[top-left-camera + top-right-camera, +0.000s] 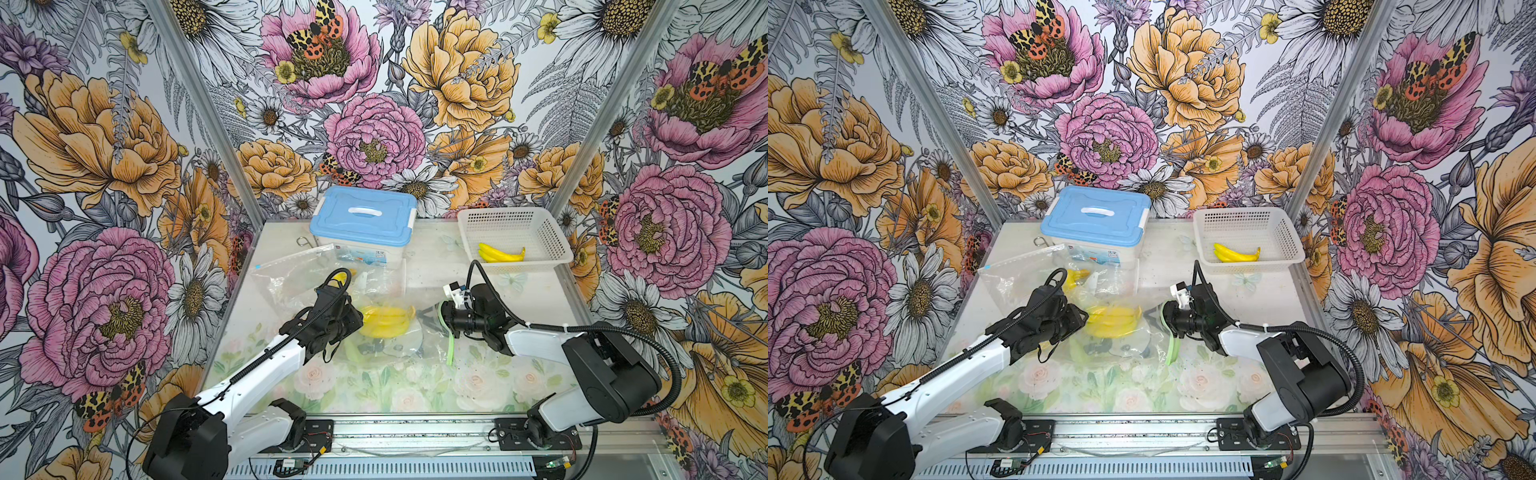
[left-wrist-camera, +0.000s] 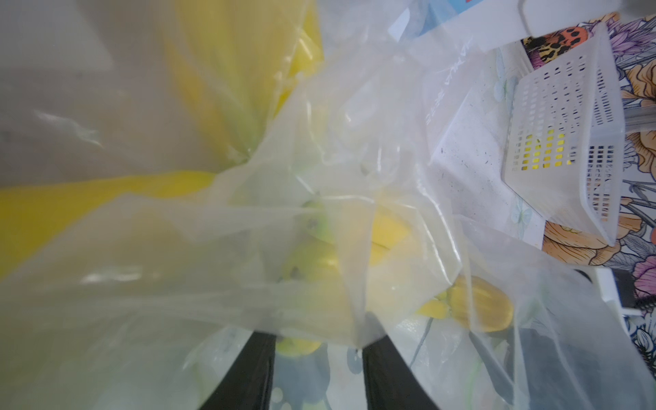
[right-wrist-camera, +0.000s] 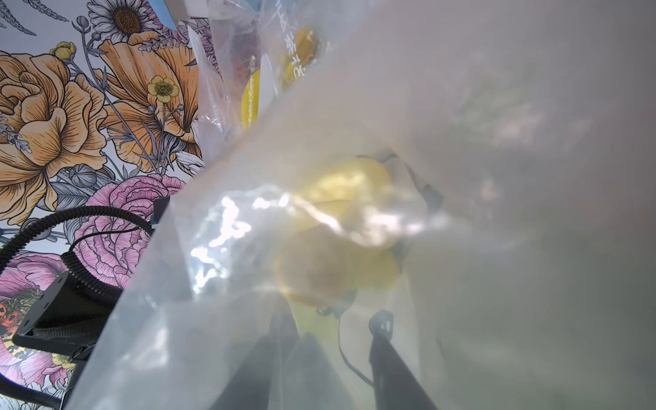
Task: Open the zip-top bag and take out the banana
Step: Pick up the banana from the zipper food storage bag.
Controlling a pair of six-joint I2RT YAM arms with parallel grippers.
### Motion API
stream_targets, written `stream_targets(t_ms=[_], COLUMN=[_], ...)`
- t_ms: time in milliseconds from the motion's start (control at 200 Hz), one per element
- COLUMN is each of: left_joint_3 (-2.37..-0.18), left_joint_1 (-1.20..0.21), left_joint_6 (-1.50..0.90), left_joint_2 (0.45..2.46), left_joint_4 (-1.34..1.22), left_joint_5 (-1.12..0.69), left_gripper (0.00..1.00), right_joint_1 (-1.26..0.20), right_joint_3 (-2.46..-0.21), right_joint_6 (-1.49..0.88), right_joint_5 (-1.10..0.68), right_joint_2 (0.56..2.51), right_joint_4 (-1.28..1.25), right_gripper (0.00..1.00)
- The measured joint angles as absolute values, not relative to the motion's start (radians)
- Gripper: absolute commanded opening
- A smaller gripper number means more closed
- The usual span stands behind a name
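Surface: floral table mat (image 1: 374,386), booth walls papered with large flowers.
Zip-top bag (image 1: 395,349): clear and crumpled, mid-table between both arms, green zip strip (image 1: 451,343) toward the right arm.
Banana (image 1: 386,323): yellow bunch, inside the zip-top bag.
Left gripper (image 1: 358,321): at the bag's left end, jaws apart, film draped over the fingertips (image 2: 376,330); hold on film cannot be told.
Right gripper (image 3: 333,319): at the bag's mouth, jaws apart, seen through film.
Rear: blue-lidded box (image 1: 365,226); white basket (image 1: 515,214) holding bananas.

Robot test booth: floral walls (image 1: 104,166), aluminium frame (image 1: 415,432).
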State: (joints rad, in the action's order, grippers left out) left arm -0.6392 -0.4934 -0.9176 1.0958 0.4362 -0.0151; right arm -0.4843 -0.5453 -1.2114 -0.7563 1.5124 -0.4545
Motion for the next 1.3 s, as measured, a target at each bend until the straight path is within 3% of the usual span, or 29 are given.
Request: stream_targets(t_ms=[355, 865, 990, 1301], left_joint_3=[-0.604, -0.531, -0.509, -0.497], left_joint_1=[-0.482, -0.421, -0.401, -0.362], left_joint_6=[-0.918, -0.918, -0.918, -0.917], left_joint_2=[1.092, 1.013, 1.003, 1.001], left_joint_4=[0.41, 0.394, 0.384, 0.365], left_joint_5=[-0.017, -0.049, -0.064, -0.094], left_gripper=[0.41, 0.41, 0.41, 0.42], right_joint_1=[-0.524, -0.569, -0.585, -0.601], right_joint_3=[-0.674, -0.892, -0.939, -0.973], right_joint_6=[-1.119, -0.978, -0.964, -0.942], right_joint_5=[-0.733, -0.692, -0.688, -0.677], right_joint_2=[1.518, 1.676, 1.714, 1.752], right_joint_4=[-0.281, -0.026, -0.002, 0.058], right_gripper=[0.54, 0.52, 0.44, 0.1])
